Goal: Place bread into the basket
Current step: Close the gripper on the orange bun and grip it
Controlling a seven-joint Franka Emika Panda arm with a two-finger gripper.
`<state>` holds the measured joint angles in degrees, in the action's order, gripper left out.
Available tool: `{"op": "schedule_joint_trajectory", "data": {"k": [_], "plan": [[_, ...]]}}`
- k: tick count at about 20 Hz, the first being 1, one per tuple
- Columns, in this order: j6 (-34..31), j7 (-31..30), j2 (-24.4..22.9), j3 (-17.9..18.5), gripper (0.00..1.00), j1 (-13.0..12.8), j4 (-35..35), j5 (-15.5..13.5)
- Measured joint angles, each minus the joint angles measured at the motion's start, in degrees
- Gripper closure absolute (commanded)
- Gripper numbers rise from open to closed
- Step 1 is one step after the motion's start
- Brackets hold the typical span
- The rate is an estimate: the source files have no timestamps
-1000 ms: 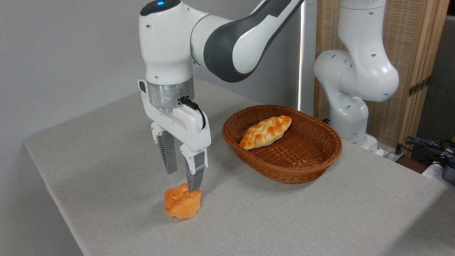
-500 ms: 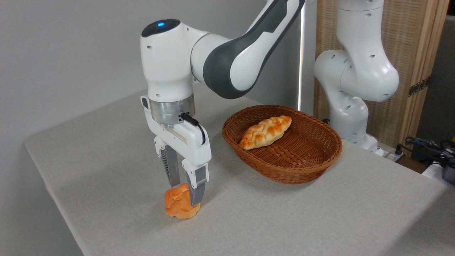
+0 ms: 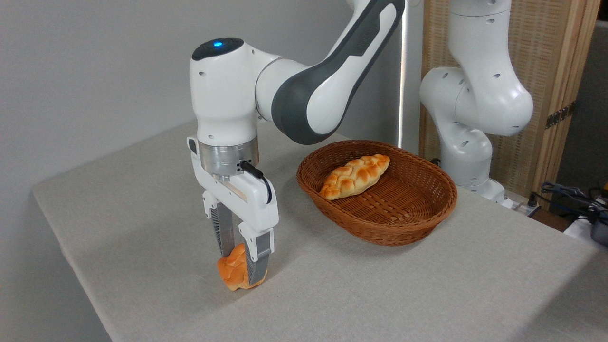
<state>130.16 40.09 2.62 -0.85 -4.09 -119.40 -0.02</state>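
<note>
Wide open around the bread [image 3: 232, 273], the fingers [image 3: 259, 259] are placed across its middle, one on each side, and the bun is not yet gripped between them. It sits low on the table [image 3: 427, 285], at about seven o'clock from the basket [image 3: 380, 228], its underside still on the cloth.

Judging by its look, this bun is soft and light, with a lumpy knotted top that gives the pads something to bite. It should not slip easily, but it may deform or tear if gripped hard, so a hold across the fattest part seems the sensible one. No weight worry for the gripper [image 3: 240, 266].

Now the room to move. The left table edge lies well away at about nine o'clock, so there is ample margin that way. Towards two o'clock the cloth is bare all the way to the basket, a clean lane. The thick rim is the one thing to clear, so a lift before crossing looks wise.

Inside, a braided loaf [image 3: 355, 175] lies along the far-left part of the basket, its upper end near the rim. The right and near floor of the weave is open, and that looks the better landing spot.
</note>
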Motion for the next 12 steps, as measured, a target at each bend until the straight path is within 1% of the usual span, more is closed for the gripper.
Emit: {"op": "schedule_joint_trajectory", "data": {"k": [1, 5, 7, 12], "plan": [[0.0, 0.0, 0.04, -0.01, 0.68, -0.01, -0.02, 0.0], [0.0, 0.0, 0.2, -0.02, 0.72, -0.01, -0.07, 0.0], [0.0, 0.0, 0.23, -0.06, 0.75, -0.03, -0.07, 0.0], [0.0, 0.0, 0.24, -0.07, 0.75, -0.04, -0.07, 0.0]]}}
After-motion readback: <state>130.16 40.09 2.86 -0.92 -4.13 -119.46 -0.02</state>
